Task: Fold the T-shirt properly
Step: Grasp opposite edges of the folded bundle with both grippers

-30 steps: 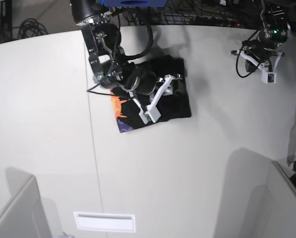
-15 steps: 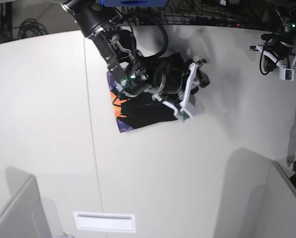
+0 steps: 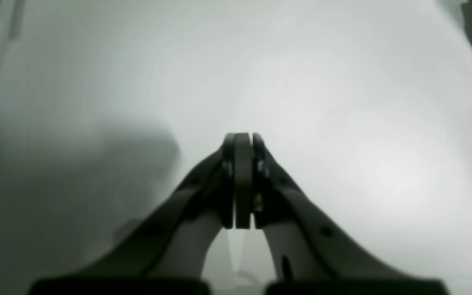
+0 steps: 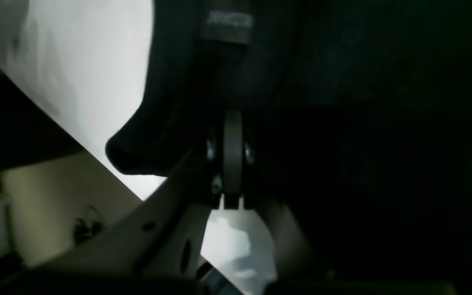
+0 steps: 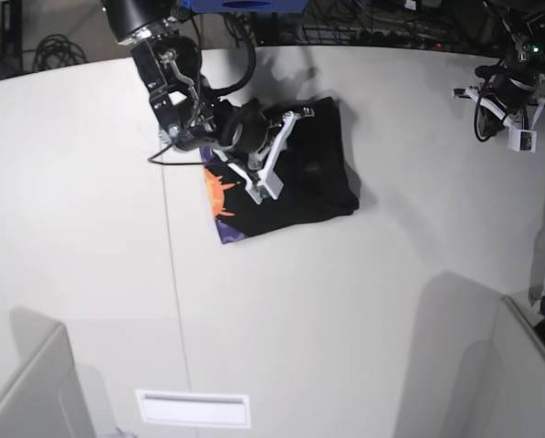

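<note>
Right wrist view puts the right gripper (image 4: 232,123) nearest the lens: its fingers (image 4: 232,155) are pressed flat together, and black cloth of the T-shirt (image 4: 342,102) crowds all around and beyond the tips. Whether a fold is pinched between them cannot be told, since the cloth there is nearly as dark as the shadow. A grey neck label (image 4: 228,20) shows past the tips at the top edge, partly cut off and too blurred to read. To the left of the fingers a wedge of pale surface (image 4: 92,69) shows beside the shirt's rounded hem; everything to their right is black and featureless.

Left wrist view shows the left gripper (image 3: 242,141) clenched on nothing, fingers (image 3: 242,180) meeting flat above bare grey surface (image 3: 342,102), with only a soft shadow to their left. The whole view is hazy.

From the base view the right gripper (image 5: 265,173) hangs over the folded T-shirt (image 5: 318,173), which rests as a rough rectangle on the white surface (image 5: 345,310). An orange sunburst and purple print (image 5: 219,196) peeks out at the shirt's edge beside the fingers. The left gripper (image 5: 520,137) hangs well apart from the shirt, near the far right edge.
</note>
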Motion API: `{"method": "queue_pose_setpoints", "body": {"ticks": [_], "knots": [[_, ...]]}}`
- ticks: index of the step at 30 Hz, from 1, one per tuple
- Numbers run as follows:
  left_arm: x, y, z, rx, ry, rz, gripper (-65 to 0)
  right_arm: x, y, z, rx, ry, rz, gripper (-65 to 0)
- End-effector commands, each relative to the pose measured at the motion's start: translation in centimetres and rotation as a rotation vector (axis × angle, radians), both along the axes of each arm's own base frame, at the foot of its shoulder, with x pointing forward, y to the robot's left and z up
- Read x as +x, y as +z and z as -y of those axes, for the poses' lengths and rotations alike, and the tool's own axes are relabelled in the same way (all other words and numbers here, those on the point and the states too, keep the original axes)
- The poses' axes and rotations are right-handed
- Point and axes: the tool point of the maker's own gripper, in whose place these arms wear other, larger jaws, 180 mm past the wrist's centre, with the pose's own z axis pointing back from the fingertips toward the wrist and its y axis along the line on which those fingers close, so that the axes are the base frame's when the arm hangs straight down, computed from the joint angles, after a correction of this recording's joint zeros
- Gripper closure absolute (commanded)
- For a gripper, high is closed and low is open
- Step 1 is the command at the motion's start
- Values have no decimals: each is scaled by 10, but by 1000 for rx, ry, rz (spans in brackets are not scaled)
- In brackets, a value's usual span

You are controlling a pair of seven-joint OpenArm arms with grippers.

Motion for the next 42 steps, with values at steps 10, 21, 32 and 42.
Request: {"method": "queue_pose_setpoints", "body": {"ticks": [10, 21, 32, 42], "knots": [[8, 12, -1, 14, -14, 42, 0, -8, 0, -30, -40, 165, 15, 0], [40, 2, 45, -112, -8, -23, -12, -5, 38, -30, 1, 181, 113, 0], [63, 20, 139, -505, -149, 113, -569, 31, 62, 56, -41, -25, 241, 0], [83, -10, 208, -657, -214, 36, -571, 41, 56, 103, -58, -185, 296, 0]]}}
